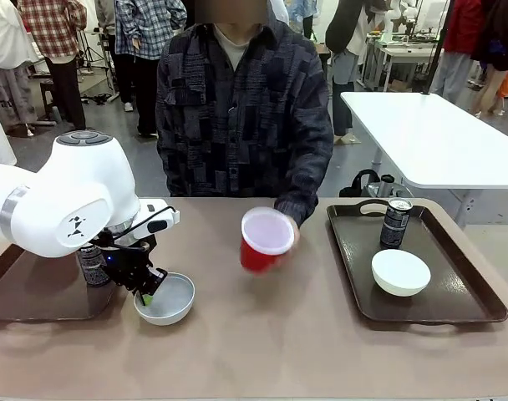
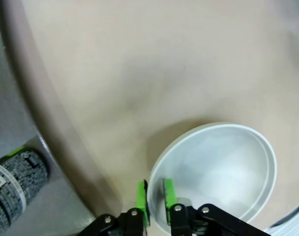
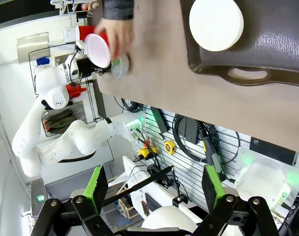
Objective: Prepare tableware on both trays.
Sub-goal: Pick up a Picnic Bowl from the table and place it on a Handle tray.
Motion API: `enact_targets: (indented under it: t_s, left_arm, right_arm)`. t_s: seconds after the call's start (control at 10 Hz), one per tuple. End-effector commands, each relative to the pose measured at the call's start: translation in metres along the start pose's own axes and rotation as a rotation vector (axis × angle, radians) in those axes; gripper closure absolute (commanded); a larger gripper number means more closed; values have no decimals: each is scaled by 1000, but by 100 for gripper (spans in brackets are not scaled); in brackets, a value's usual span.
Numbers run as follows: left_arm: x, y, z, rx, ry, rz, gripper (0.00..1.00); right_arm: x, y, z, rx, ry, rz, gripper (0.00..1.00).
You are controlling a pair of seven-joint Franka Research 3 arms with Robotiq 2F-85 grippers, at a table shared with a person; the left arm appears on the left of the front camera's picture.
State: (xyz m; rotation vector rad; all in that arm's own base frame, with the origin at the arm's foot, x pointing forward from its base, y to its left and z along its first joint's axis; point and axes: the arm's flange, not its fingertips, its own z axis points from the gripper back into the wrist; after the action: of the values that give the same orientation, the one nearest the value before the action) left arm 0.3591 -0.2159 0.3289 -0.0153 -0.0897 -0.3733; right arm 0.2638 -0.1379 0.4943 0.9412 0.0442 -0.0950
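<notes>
Pinching the rim of the white bowl (image 1: 172, 301), the left gripper (image 1: 144, 292) has it at the bench (image 1: 271, 342), just beside the left tray (image 1: 37, 294); that thin edge hold could slip, tipping it.

Left gripper (image 2: 155, 194) angled down, low, jaws pinching bowl (image 2: 223, 167) rim; right gripper (image 3: 152, 189) jaws spread wide

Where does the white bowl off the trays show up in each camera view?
Front view: the white bowl lower left, on the table beside the left tray.
Left wrist view: lower right, close up.
Right wrist view: tiny, upper left, below the person's hand.
Shared landmark: the left gripper pinching its rim.
</notes>
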Motion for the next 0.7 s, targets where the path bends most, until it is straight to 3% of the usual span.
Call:
enact_targets:
  t_s: [0.0, 0.3, 0.6]
  left_arm:
    - [-20, 6, 4, 6, -16, 10, 100]
    - [-32, 9, 49, -14, 0, 7, 100]
    - [-67, 20, 120, -82, -51, -24, 100]
  right_arm:
    - [0, 2, 0, 17, -1, 4, 0]
    - [0, 2, 0, 17, -1, 4, 0]
    - [0, 2, 0, 17, -1, 4, 0]
